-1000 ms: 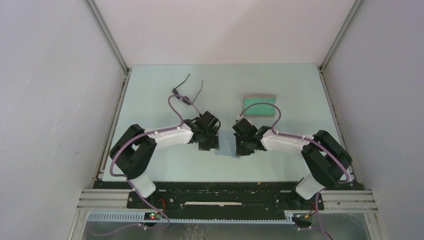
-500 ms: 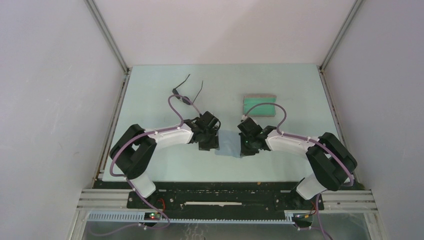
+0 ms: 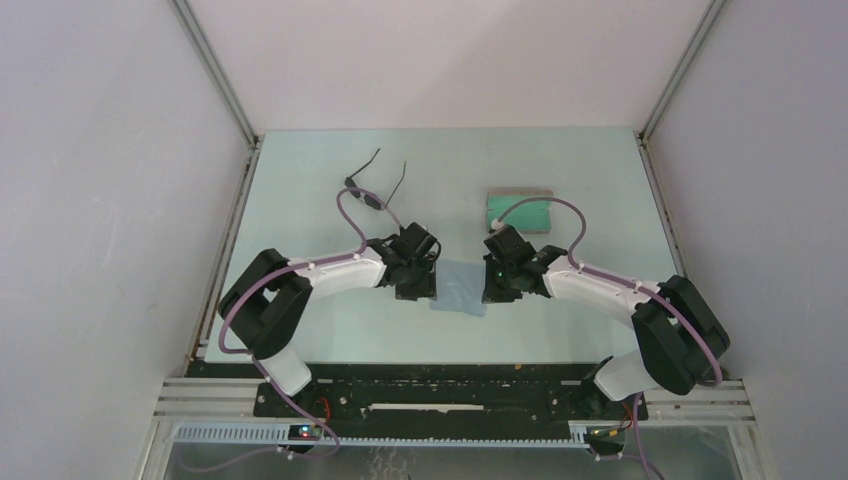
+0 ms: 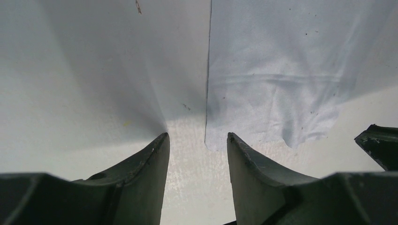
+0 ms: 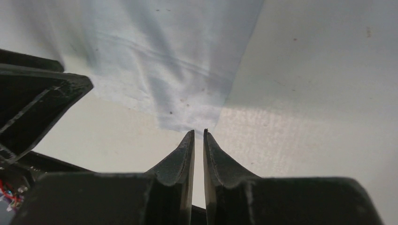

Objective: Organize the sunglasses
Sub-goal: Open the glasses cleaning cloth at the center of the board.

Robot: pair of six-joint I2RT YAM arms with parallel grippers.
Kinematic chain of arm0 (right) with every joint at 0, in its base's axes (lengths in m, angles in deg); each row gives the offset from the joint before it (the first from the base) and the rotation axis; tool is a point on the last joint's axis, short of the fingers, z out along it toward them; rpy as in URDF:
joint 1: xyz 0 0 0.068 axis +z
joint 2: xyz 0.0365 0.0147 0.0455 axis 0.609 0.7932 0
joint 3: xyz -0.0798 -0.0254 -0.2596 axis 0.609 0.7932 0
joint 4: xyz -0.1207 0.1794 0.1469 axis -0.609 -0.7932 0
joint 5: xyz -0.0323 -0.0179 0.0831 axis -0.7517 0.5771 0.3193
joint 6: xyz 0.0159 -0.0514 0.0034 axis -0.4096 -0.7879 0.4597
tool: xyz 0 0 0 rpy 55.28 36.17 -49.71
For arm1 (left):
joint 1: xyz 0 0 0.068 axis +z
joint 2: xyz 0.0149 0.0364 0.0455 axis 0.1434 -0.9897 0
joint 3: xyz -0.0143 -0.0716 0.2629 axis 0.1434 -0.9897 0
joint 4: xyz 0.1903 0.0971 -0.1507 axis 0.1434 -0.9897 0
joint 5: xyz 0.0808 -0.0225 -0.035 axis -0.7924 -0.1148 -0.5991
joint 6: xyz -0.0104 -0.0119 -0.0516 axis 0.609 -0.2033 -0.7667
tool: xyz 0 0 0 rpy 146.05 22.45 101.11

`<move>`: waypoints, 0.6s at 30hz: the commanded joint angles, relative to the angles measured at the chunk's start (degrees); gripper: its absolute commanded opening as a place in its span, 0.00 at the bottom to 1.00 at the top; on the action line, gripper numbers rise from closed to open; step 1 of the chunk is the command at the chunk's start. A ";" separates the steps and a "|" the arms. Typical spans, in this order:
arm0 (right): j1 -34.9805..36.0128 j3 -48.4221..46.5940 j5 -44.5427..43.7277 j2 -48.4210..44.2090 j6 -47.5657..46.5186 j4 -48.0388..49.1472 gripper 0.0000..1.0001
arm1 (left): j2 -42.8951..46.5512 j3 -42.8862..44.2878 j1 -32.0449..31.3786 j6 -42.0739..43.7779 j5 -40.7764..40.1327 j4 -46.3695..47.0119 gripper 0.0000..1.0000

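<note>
The sunglasses, a thin black wire pair with temple arms spread, lie on the table at the back left, beyond both grippers. A light blue cloth lies flat between the grippers. My left gripper is open at the cloth's left edge; in the left wrist view the cloth lies ahead of that gripper, with its edge between the fingers. My right gripper is at the cloth's right edge. In the right wrist view this gripper is almost closed, with the corner of the cloth at its tips.
A grey oblong case with green lining lies open at the back right, just beyond my right wrist. Walls and metal rails bound the table on the left, right and back. A right gripper finger shows at the right edge of the left wrist view.
My right gripper has moved right, away from the left one, and the cloth has spread out flat between them. The left arm has stayed in place.
</note>
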 commanded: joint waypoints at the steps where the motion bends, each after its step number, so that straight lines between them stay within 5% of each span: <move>1: 1.40 -2.20 2.68 0.90 0.84 2.09 0.19 | -0.71 -0.59 -0.67 1.87 -0.47 -1.30 0.54; 18: -1.86 -2.26 2.16 0.54 0.33 1.37 0.18 | -7.11 3.75 -5.19 2.62 -10.48 -12.47 0.52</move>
